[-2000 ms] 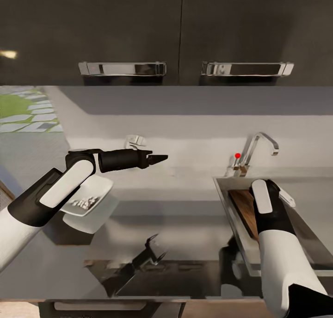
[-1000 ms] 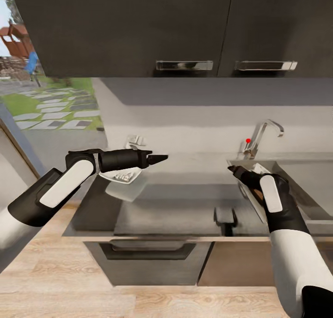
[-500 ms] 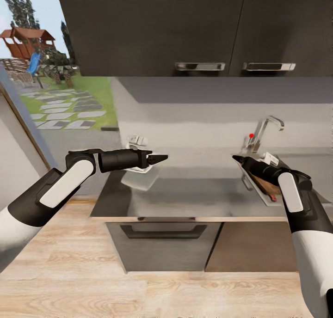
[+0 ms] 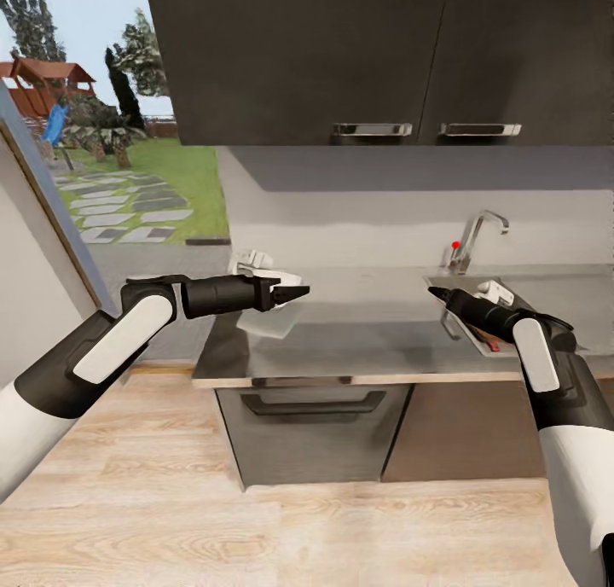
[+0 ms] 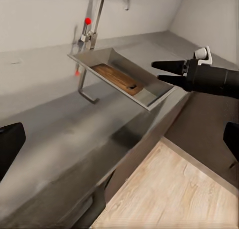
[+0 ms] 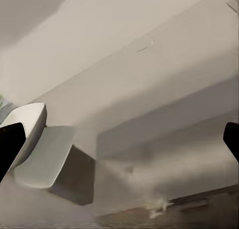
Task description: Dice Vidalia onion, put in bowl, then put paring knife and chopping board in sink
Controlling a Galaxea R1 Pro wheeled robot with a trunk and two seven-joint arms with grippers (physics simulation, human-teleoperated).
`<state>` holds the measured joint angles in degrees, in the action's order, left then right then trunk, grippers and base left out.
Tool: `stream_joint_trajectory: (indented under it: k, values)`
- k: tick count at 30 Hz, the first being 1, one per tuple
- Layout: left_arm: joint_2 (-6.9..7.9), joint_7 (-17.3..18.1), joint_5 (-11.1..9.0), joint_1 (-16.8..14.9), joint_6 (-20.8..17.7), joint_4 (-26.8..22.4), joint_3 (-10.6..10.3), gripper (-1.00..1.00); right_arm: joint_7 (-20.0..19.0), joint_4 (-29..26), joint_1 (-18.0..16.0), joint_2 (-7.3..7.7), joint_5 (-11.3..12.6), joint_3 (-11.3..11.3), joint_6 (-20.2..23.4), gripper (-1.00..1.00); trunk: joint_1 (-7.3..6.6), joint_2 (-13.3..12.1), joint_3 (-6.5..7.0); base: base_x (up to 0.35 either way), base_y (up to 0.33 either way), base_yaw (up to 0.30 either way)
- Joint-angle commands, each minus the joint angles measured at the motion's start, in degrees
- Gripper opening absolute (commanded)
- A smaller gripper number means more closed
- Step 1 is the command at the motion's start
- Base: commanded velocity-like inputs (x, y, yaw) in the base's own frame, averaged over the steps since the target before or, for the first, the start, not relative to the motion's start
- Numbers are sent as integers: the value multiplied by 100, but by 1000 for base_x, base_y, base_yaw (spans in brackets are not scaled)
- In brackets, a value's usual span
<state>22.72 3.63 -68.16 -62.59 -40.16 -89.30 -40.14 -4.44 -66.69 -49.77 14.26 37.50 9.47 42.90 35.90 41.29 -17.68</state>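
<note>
The sink [image 4: 460, 321] is set into the right end of the countertop [image 4: 358, 331], under its tap [image 4: 477, 233]. In the left wrist view the chopping board [image 5: 117, 78] lies flat inside the sink [image 5: 149, 102]. A reddish bit beside the board's near end [image 4: 493, 345] may be the paring knife. The white bowl [image 4: 275, 278] stands at the counter's left end, partly behind my left gripper [image 4: 294, 293], which hovers open and empty. My right gripper [image 4: 439, 295] is open in the air near the sink, also seen from the side [image 5: 167, 72]. The onion is out of view.
Dark wall cabinets [image 4: 341, 58] hang above the counter. A dark drawer front [image 4: 315, 433] sits under it, with light wooden floor [image 4: 256, 527] between me and the counter. A glass opening [image 4: 102, 160] at the left shows a garden.
The camera has backed away from the counter, so floor and cabinet fronts now show. My right arm has come up from over the sink and points left; the left arm holds its pose.
</note>
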Motion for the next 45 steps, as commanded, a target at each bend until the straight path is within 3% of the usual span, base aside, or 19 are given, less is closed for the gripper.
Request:
stream_joint_trajectory:
  k: [1, 20, 27, 28, 30, 32, 33, 35, 38, 40, 41, 42, 44, 45]
  values:
    - [4, 15, 4, -7, -9, 0, -4, 100, -39, -1, -6, -2, -35, 11, 33, 100, -1, 8, -8, -248, 117, -12]
    - [4, 15, 4, -7, -9, 0, -7, 100, -39, -1, -6, -1, -50, 11, 38, 100, -1, 8, 7, -259, 110, -2]
    - [8, -83, 4, -6, -16, 0, -170, 100, -15, -1, 61, -2, -147, -49, 42, 100, -1, 8, 66, -48, 11, 0]
    - [58, -150, 3, -7, -23, 0, -176, 100, -14, -1, 102, -2, -261, -71, 43, 100, -1, 8, 75, -3, 1, 0]
    - [340, -420, -16, -7, -31, -3, -186, 100, -13, -1, 190, -2, -638, -275, 38, 100, -1, 8, 93, -1, 0, 0]
    - [585, -588, -35, -4, -34, -6, -196, 100, -13, -1, 300, -2, -826, -415, 33, 100, -1, 8, 111, 0, 0, 0]
    - [935, -725, -54, 10, -31, -4, -366, 100, -13, 17, 554, -2, -980, -521, 28, 100, -1, 8, 120, 0, 0, 0]
    - [1056, -758, -60, 32, -22, 2, -640, 100, -9, 52, 722, -2, -1019, -549, 21, 100, -1, 8, 138, 0, 0, 0]
    - [1146, -779, -67, 50, -8, 37, -1068, 100, 8, 185, 938, -2, -1053, -567, 9, 100, -1, 8, 165, 0, 0, 0]
    - [1166, -786, -108, 68, 30, 252, -1514, 100, 40, 435, 1102, -2, -1099, -579, 3, 100, -1, 8, 183, 0, 0, 0]
    - [1166, -787, -134, 74, 64, 335, -1635, 100, 45, 514, 1137, -2, -1116, -580, 2, 100, -1, 8, 192, 0, 0, 0]
    - [1157, -789, -227, 86, 189, 540, -1894, 100, 49, 685, 1200, -2, -1162, -582, 1, 100, -1, 8, 201, 0, 0, 0]
    - [1144, -789, -384, 93, 390, 806, -2179, 100, 52, 868, 1254, -2, -1220, -584, 1, 100, -1, 8, 220, 0, 0, 0]
    - [1119, -787, -621, 98, 647, 1138, -2490, 100, 54, 1072, 1305, -2, -1296, -585, -2, 100, -1, 8, 229, 0, 0, 0]
